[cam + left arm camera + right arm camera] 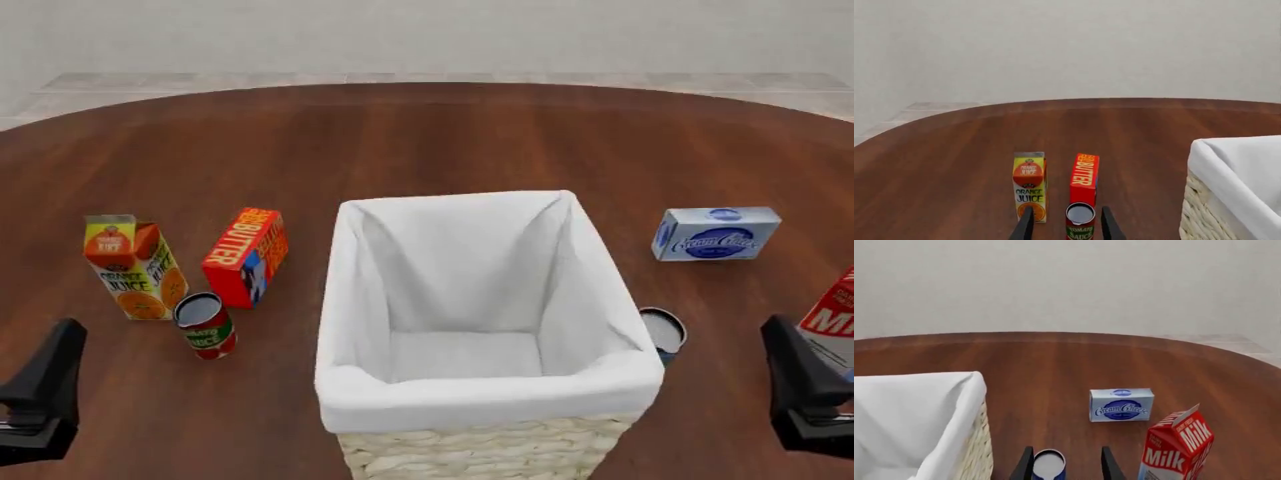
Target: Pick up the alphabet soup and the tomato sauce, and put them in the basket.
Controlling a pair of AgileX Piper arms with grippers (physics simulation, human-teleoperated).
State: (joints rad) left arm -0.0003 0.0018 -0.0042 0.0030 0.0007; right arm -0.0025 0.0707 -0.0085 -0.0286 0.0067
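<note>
The left claw [1067,227] is spread, its two dark fingers [1025,226] standing either side of the tomato sauce [1080,221], a small upright can with red label, green band and grey metal top. The can sits dead ahead between them, axis vertical, with no contact visible. The right claw [1066,465] is likewise spread around the alphabet soup [1049,465], a small upright can with dark blue label and pale top, also straight ahead. Each arm is plainly nearer its own can.

Just behind the tomato sauce stand a red butter box [1085,173] and an orange juice carton [1030,184], close enough to be nudged. The soup stands just beside the right wall of the large pale wicker basket with white cloth lining [350,300], mid-desk near the front edge. A red-and-white milk carton [1177,445] stands near the soup, and a blue cream cheese box [1121,404] lies beyond it.
</note>
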